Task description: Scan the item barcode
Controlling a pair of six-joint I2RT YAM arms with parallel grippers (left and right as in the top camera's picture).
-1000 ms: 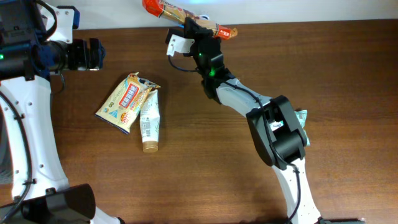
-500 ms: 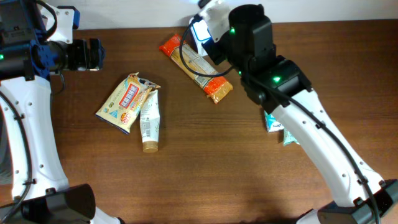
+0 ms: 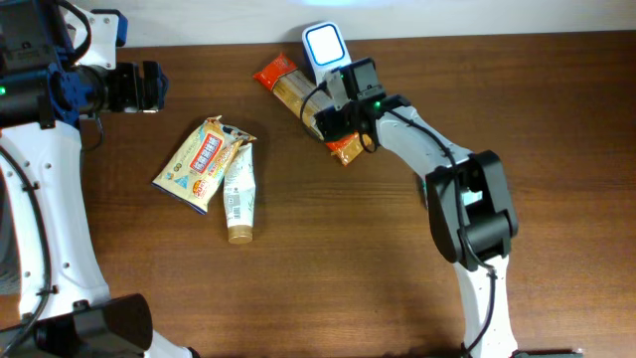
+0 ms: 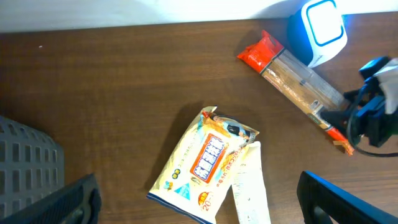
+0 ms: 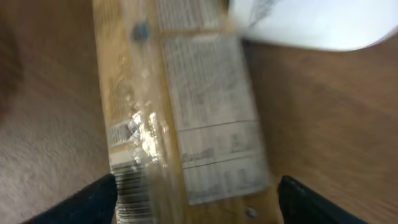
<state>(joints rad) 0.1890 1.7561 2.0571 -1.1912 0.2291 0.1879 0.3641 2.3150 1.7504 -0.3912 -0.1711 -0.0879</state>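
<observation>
A long clear packet with orange ends (image 3: 298,97) lies flat on the table, slanting down to the right, just below the white and blue scanner (image 3: 325,45). My right gripper (image 3: 334,117) hovers over the packet's lower half, open, one finger on each side of it. In the right wrist view the packet (image 5: 186,112) fills the frame, with printed labels up and a barcode (image 5: 129,180) beside my left fingertip (image 5: 93,200). The scanner (image 5: 311,22) shows at top right. My left gripper (image 3: 151,88) is open and empty at the far left.
A yellow snack pouch (image 3: 202,164) and a white tube (image 3: 238,199) lie side by side at centre left. In the left wrist view they show as pouch (image 4: 208,155) and tube (image 4: 250,196), with a grey grid basket (image 4: 25,165) at the left edge.
The right arm brought the long packet down from the air by the scanner onto the table, and its jaws have gone from shut to open. The left arm has not moved.
</observation>
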